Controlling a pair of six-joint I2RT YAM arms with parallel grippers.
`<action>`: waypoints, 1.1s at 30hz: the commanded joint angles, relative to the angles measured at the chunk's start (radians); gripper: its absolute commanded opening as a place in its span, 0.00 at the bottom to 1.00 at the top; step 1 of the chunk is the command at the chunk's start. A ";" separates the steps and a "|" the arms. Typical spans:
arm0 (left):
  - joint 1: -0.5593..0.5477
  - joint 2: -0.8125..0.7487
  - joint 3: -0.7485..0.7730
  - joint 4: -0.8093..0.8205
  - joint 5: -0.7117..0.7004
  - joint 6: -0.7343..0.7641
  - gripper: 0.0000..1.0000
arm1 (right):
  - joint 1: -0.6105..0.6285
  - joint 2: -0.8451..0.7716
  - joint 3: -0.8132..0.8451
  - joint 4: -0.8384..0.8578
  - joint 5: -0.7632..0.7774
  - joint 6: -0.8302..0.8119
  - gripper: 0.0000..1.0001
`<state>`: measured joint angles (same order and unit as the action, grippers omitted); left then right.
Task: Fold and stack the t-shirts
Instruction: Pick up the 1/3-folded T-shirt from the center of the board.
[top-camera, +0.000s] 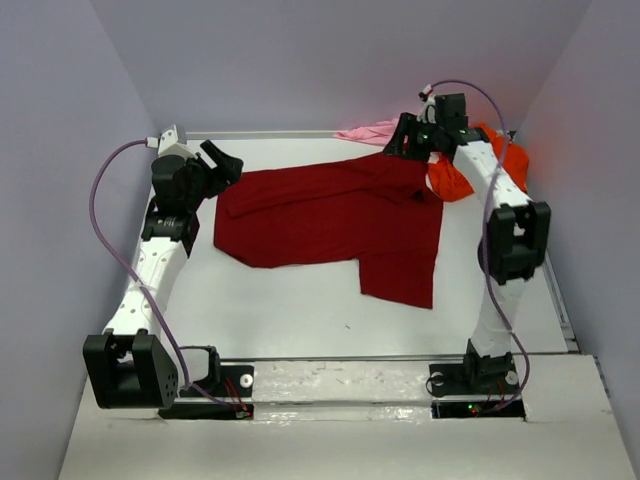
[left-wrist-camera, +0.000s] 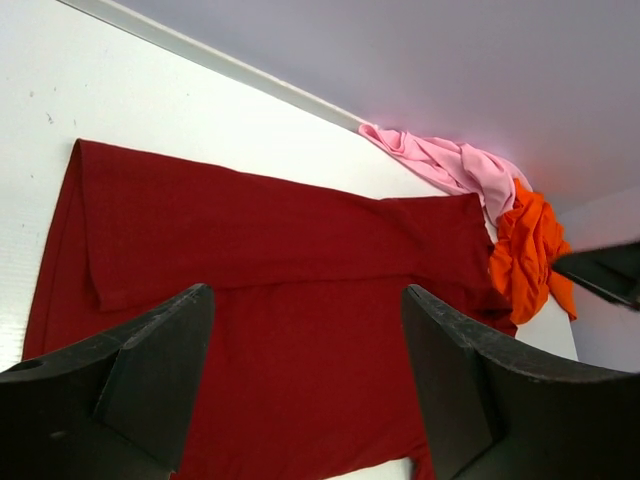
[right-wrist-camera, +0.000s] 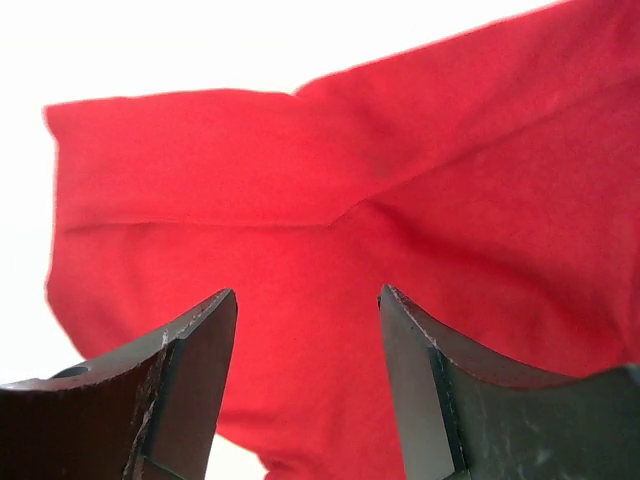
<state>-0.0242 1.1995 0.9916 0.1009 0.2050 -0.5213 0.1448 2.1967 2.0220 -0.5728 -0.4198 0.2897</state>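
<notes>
The dark red t-shirt lies spread on the white table, one long edge folded over, a flap hanging toward the front at the right. It fills the left wrist view and the right wrist view. The orange t-shirt is bunched at the back right, partly hidden by the right arm; it shows in the left wrist view. The pale pink t-shirt is crumpled at the back wall. My left gripper is open and empty over the shirt's left end. My right gripper is open and empty above the shirt's back right corner.
Purple walls close the table at the back and both sides. A metal rail runs along the front edge between the arm bases. The right arm stands over the orange shirt.
</notes>
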 joint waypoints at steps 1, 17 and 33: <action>0.000 -0.014 0.015 0.040 0.001 0.015 0.85 | 0.019 -0.378 -0.276 0.171 0.010 0.038 0.64; -0.074 0.185 0.074 -0.128 -0.194 0.030 0.84 | 0.197 -0.801 -1.098 0.321 0.213 0.146 0.63; -0.175 0.351 0.107 -0.317 -0.553 0.050 0.86 | 0.366 -0.414 -0.775 0.399 0.162 0.114 0.63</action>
<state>-0.1741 1.5932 1.0668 -0.1665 -0.2317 -0.4683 0.4603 1.7187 1.1236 -0.2310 -0.2424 0.4194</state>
